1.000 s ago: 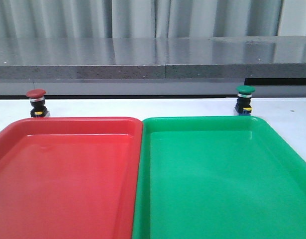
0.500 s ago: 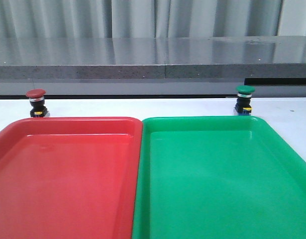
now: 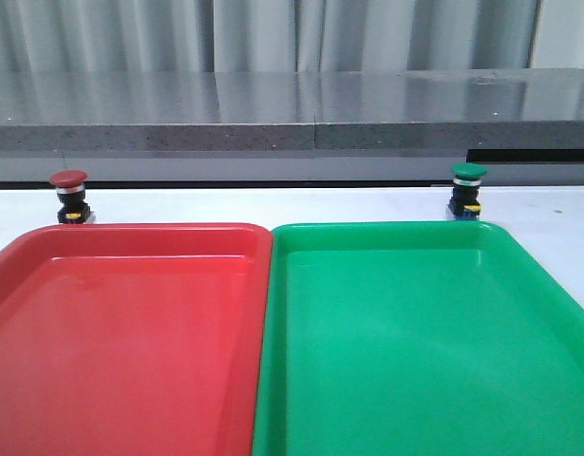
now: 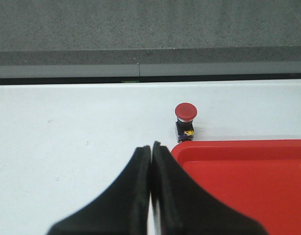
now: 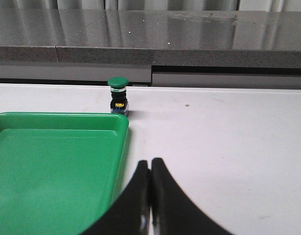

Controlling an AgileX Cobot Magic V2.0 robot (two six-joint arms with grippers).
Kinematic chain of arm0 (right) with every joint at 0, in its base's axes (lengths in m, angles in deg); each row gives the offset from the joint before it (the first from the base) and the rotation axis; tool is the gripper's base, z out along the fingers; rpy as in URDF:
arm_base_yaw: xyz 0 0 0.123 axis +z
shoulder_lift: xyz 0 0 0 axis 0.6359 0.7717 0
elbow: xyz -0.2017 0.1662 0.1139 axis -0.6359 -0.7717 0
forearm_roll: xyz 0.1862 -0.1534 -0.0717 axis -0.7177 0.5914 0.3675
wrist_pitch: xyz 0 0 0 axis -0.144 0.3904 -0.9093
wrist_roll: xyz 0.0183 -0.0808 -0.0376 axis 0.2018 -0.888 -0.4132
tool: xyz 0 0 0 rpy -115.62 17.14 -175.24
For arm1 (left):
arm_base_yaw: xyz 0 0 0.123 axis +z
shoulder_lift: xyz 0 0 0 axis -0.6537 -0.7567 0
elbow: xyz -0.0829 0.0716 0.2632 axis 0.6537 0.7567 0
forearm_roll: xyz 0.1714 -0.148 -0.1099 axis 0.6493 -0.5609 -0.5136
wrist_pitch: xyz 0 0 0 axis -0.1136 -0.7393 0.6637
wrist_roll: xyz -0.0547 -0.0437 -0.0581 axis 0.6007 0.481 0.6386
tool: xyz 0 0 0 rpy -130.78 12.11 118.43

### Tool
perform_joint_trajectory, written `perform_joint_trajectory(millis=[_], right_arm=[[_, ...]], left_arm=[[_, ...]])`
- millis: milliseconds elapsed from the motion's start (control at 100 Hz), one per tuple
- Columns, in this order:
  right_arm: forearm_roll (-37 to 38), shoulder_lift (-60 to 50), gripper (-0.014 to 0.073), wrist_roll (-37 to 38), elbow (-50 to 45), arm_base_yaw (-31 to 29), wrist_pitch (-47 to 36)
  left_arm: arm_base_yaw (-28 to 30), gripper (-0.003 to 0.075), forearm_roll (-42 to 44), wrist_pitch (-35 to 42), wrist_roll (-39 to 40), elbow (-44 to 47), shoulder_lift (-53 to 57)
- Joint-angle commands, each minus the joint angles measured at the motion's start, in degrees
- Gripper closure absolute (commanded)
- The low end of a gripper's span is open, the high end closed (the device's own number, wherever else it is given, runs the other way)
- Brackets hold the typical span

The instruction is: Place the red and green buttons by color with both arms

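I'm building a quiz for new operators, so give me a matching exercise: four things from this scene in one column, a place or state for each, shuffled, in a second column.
Things:
1. red-capped push button
2. green-capped push button
3. left gripper
4. large green plastic tray

Places or states:
A. beside the red tray, on its right
B. shut, holding nothing
C. upright on the table behind the red tray's far left corner
D. upright on the table behind the green tray's far right corner

Pairs: 1-C, 2-D, 3-B, 4-A

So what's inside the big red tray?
Nothing shows inside the red tray; its floor looks bare. The red button stands on the white table just behind its far rim, outside it. The tray's near part runs out of view, so that bit stays unknown.
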Motion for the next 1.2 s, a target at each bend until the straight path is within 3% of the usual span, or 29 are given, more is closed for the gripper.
perform_joint_trajectory(millis=[0,260,350,420,590,660,880,1190], right_arm=[[0.2,-0.83,0.0654,0.04,0.91,-0.37,-4.75],[0.2,-0.83,0.0654,0.04,0.91,-0.37,-4.75],[0.2,-0.83,0.0654,0.04,0.91,-0.37,-4.75],[0.2,-0.83,0.0654,0.04,0.91,-0.37,-4.75],[0.2,-0.83,0.0654,0.04,0.91,-0.37,-4.75],[0.2,-0.83,0.0654,0.04,0.91,-0.37,-4.75],[0.2,-0.83,0.0654,0.04,0.91,-0.37,-4.75],[0.2,-0.83,0.0654,0.04,0.91,-0.37,-4.75]], left_arm=[[0.07,0.0739,-0.57,2.9,-0.17,-5.43,-5.11],[0.07,0.0737,-0.57,3.41,-0.17,-13.26,-18.31],[0.07,0.0692,-0.57,3.31,-0.17,-14.89,-21.58],[0.07,0.0586,-0.57,3.31,-0.17,-15.81,-23.51],[0.07,0.0127,-0.94,4.17,-0.17,-16.91,-26.73],[0.07,0.002,-1.51,5.45,-0.17,-16.91,-27.64],[-2.57,0.0058,-2.07,6.63,-0.17,-19.07,-32.6],[-6.28,0.0069,-2.07,5.48,-0.17,-29.55,-43.95]])
